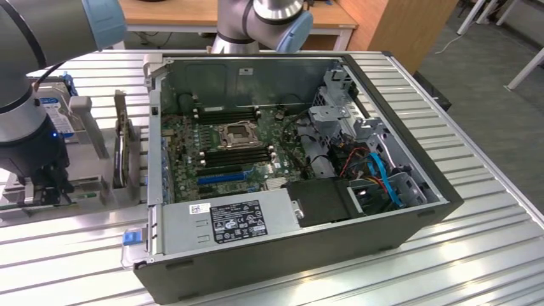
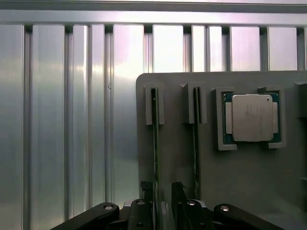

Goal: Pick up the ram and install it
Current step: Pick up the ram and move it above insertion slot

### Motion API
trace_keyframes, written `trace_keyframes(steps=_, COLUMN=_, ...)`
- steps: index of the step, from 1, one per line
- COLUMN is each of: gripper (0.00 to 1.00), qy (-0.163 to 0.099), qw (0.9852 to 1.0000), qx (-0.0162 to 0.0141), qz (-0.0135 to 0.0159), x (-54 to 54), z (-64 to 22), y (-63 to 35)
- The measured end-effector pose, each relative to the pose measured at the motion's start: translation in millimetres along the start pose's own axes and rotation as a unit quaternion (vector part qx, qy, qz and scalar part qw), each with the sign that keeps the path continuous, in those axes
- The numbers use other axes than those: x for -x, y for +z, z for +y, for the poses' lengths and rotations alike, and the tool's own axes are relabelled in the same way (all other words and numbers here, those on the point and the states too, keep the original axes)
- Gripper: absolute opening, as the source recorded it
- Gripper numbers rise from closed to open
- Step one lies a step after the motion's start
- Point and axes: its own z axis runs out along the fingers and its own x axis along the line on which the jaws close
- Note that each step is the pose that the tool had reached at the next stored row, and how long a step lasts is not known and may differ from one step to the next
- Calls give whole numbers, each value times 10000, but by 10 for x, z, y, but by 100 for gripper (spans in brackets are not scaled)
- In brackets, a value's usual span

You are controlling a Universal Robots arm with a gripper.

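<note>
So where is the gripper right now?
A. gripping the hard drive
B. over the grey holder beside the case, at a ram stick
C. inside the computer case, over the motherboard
B: the gripper hangs open over the grey holder, straddling the ram, outside the case.

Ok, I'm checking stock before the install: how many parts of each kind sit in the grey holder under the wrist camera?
Ram sticks: 2
Processor: 1
Total in the grey holder: 3
</note>
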Motion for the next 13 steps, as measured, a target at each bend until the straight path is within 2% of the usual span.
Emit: trace_keyframes(steps=13, gripper=29, qy=0, qw=10000, qx=0, qz=1, x=-26, z=-8, y=-2)
